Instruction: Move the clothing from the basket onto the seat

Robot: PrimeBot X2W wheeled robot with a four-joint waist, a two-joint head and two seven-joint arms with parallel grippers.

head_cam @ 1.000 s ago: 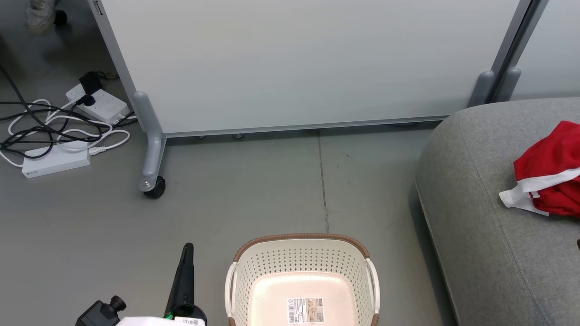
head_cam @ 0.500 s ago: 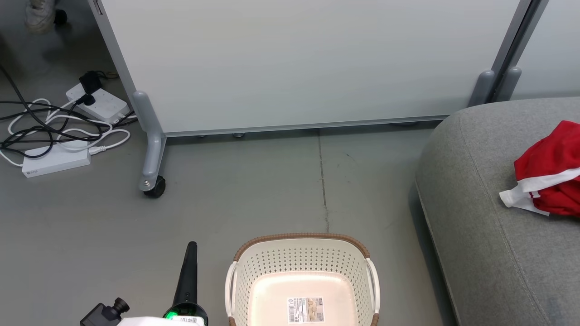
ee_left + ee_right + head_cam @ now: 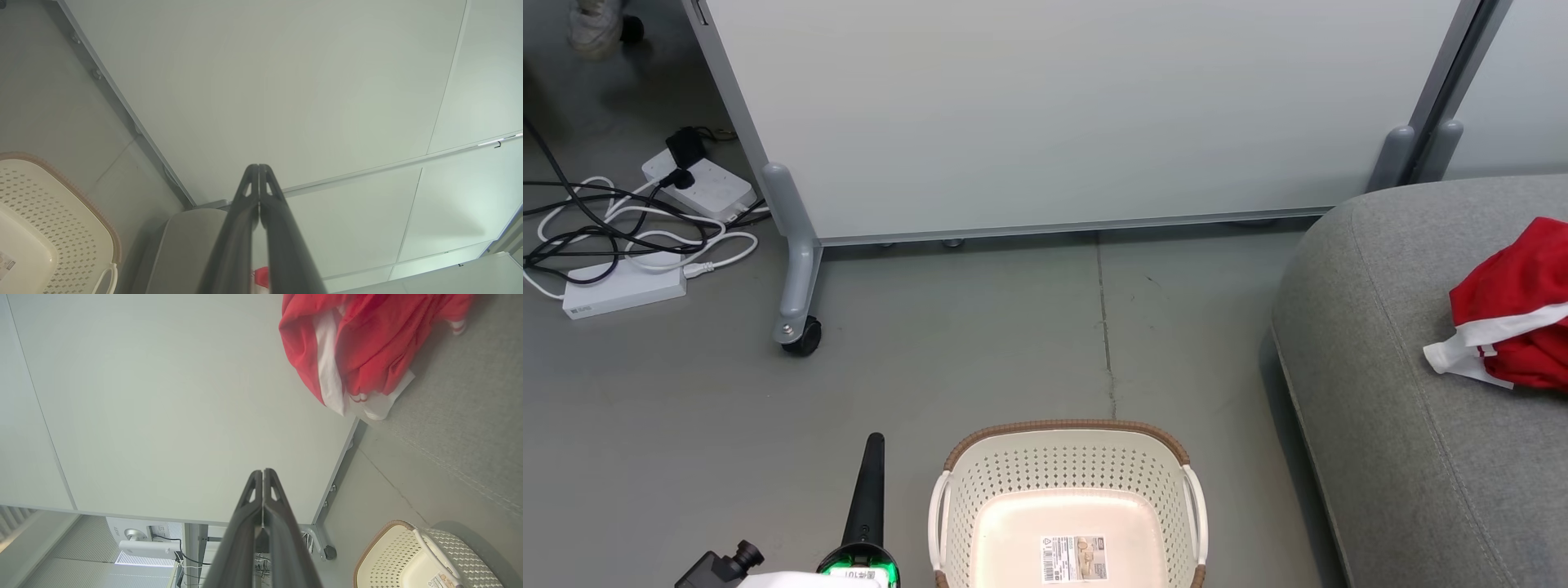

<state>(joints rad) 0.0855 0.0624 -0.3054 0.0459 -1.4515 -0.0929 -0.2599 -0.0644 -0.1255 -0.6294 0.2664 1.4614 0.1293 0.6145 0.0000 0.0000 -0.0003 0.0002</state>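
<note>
The clothing (image 3: 1515, 318) lies on the sofa (image 3: 1380, 408), at the right edge of the head view, which cuts it off. It is a rumpled bright red heap. A broad white band runs aslant through it, from a loose white flap at its lower left up toward the right. In the right wrist view the same heap (image 3: 359, 355) is bunched, with a wide white stripe down one fold and a small white cuff (image 3: 457, 326) with thin red stripes at its far end. It reads as one heap; how many garments are in it cannot be told.

There is one basket (image 3: 1066, 426), standing upright on the grey floor (image 3: 1013, 343) just left of the sofa, mouth facing up. It is cream-white with perforated walls and a brown woven-look rim, and it has two side handles, one left (image 3: 939, 514) and one right (image 3: 1196, 514). One barcode label (image 3: 1074, 559) sits on its bottom. The lower edge of the view cuts off its near end, so its long axis cannot be told.

The left gripper (image 3: 875, 438) hangs over the floor just left of the basket, pointing away from the robot; its two fingers are pressed together with nothing between them. The right gripper (image 3: 262, 471) is likewise closed tight on nothing, aimed at a pale panel (image 3: 163, 396).
</note>
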